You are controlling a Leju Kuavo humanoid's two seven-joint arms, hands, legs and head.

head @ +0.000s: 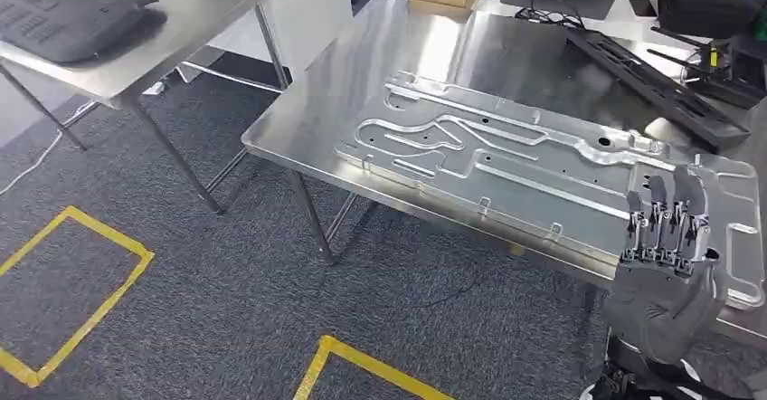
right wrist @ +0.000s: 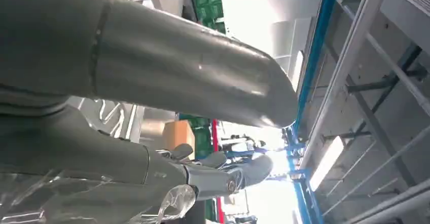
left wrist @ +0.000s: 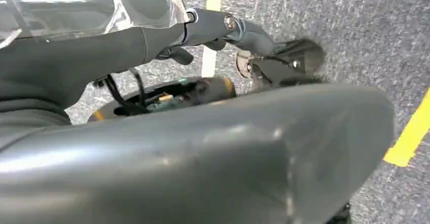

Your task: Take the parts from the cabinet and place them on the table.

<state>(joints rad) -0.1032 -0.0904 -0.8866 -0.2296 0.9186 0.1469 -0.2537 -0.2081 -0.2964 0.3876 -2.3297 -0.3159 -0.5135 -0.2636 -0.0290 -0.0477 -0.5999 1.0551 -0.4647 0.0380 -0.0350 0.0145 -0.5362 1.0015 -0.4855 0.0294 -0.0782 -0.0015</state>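
Metal part (head: 543, 169) lies just inside the table's (head: 298, 138) near edge, right robot hand (head: 667, 237) spread, empty, above it.

The right hand (head: 667, 237) at the lower right of the head view has a grey ribbed cover and darker, metal-jointed fingers (head: 653, 214). In the left wrist view, the left hand (left wrist: 203, 133) shows a smooth grey thumb (left wrist: 213, 158), black cables, a visible screw and clear plastic wrap.

Grey carpet (head: 217, 328) with yellow tape lines (head: 81, 264), two steel tables (head: 298, 128), perhaps ceiling strip lights (right wrist: 327, 163) overhead.
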